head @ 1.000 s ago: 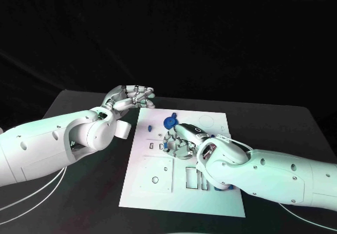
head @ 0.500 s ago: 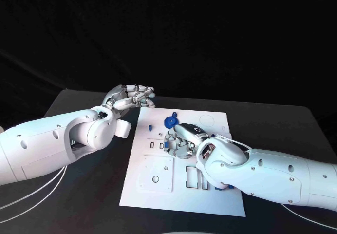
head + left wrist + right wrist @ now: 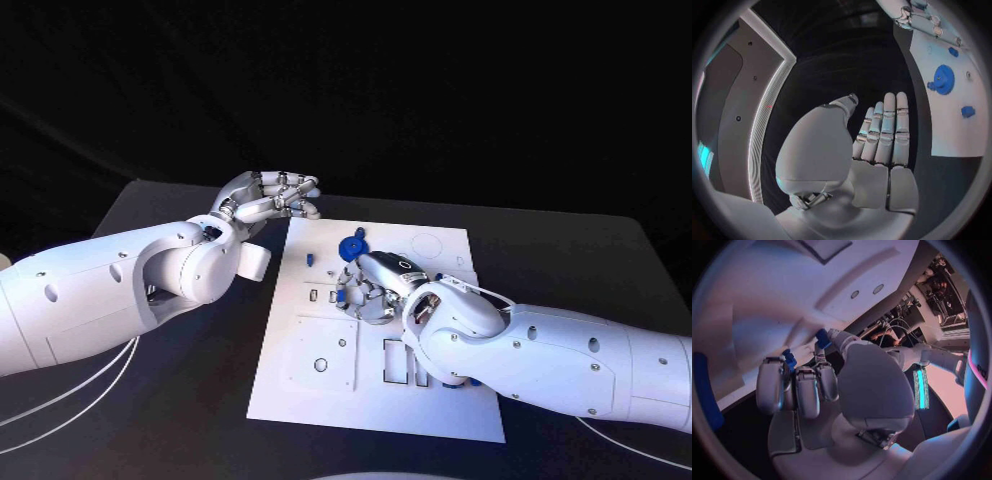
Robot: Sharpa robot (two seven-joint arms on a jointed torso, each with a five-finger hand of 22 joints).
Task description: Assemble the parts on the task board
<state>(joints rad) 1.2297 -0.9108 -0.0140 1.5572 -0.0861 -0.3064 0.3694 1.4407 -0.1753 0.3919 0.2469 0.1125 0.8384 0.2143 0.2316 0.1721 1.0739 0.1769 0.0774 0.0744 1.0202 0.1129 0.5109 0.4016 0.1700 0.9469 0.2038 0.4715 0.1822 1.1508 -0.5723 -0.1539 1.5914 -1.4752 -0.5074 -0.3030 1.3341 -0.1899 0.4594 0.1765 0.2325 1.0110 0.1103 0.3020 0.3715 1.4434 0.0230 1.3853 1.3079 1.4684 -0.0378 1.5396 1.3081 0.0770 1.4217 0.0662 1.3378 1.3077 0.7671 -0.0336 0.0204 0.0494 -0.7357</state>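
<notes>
The white task board (image 3: 325,385) lies in the middle of the black table. My right hand (image 3: 372,291) is held above its middle part with the fingers curled in. Between the thumb tip and the fingertips it pinches a small blue part (image 3: 822,338), up off the board (image 3: 767,300). A second blue bit (image 3: 789,359) shows by another fingertip. My left hand (image 3: 271,198) hovers off the board's far left corner, fingers (image 3: 886,130) straight and side by side, holding nothing. A blue gear (image 3: 351,247) (image 3: 942,80) and a small blue part (image 3: 307,262) (image 3: 967,111) sit on the board's far end.
Rectangular slots (image 3: 392,362) and a raised square plate (image 3: 320,355) take up the board's near half. A blue piece (image 3: 464,380) peeks out under my right forearm. Bare table (image 3: 577,250) lies on both sides of the board.
</notes>
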